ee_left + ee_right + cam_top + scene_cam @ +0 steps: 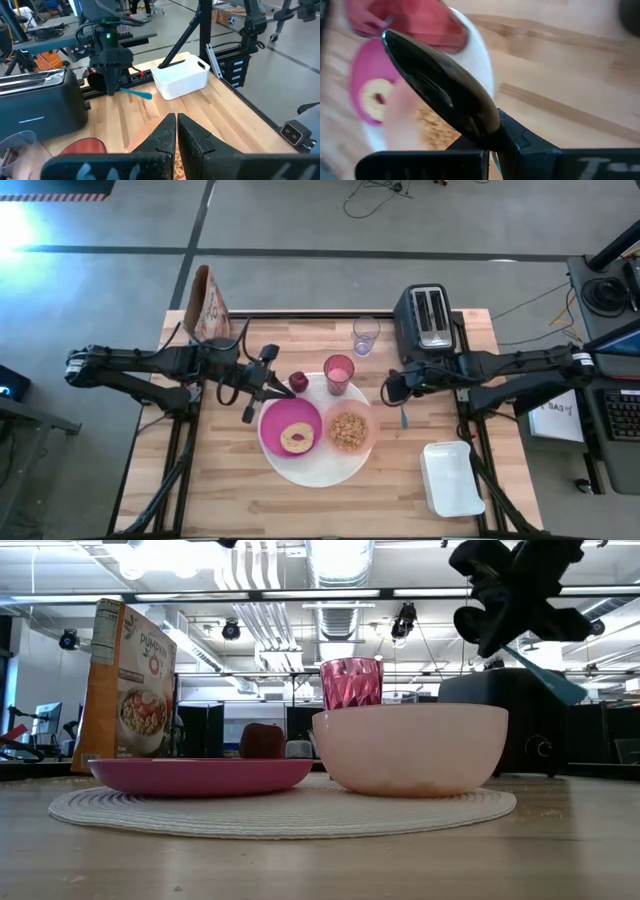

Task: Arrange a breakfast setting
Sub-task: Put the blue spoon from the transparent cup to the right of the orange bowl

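Note:
A large white round placemat (312, 472) carries a magenta plate (276, 423) with a bagel (297, 437), and a peach bowl (350, 430) of cereal. Behind them stand a pink tumbler (339, 373), a dark-red fruit (298, 382) and a clear glass (365, 335). My left gripper (176, 125) hovers shut above the magenta plate's far edge, holding nothing. My right gripper (392, 392) is in the air to the right of the bowl, shut on the teal-handled spoon (440, 85). My right gripper pinches the spoon between its two fingers, slanting down from the table's right. The fingers themselves hide the exact spot. The dark shiny bowl of the spoon (445, 90) sticks out ahead of the fingers. The teal handle (136, 93) juts out the other way, clear of the table.
A black toaster (428, 318) stands at the far right. A cereal box (207, 305) stands at the far left. A white bin (452, 477) sits near the front right corner. Bare wood lies between the bowl and the bin.

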Controlling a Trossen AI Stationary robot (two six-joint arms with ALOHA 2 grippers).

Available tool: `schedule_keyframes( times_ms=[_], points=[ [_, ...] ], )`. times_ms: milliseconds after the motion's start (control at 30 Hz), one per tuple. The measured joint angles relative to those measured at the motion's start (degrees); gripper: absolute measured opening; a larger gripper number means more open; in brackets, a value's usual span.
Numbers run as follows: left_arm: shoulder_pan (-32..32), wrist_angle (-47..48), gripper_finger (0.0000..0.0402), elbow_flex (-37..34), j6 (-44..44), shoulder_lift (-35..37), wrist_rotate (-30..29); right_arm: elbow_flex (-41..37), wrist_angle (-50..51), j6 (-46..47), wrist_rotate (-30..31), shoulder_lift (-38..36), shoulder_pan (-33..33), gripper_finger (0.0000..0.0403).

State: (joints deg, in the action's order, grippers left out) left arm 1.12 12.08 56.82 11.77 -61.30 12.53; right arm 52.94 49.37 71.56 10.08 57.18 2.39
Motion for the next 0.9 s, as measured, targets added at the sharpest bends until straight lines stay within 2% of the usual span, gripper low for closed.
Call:
schedule_keyframes(
  times_ms=[233,500,767,900],
  points=[
    [1.46,0.21,0.0000,0.00,-0.02,0.20,0.00,-9.67,-9.93,3.71,-1.35,-4.01,0.11,0.0008],
    [2.23,0.45,0.0000,0.00,-0.80,0.22,0.03,-19.50,-25.15,5.16,-7.29,-2.96,0.12,0.0008],
    [2.23,0.44,0.0000,0.00,-1.87,0.22,0.02,-27.85,-38.29,9.53,-10.05,-2.62,0.11,0.0008],
    [2.23,0.46,0.0000,0.02,-2.04,0.22,0.02,-30.31,-40.80,11.08,-10.59,-2.22,0.12,0.0008]
  ],
)
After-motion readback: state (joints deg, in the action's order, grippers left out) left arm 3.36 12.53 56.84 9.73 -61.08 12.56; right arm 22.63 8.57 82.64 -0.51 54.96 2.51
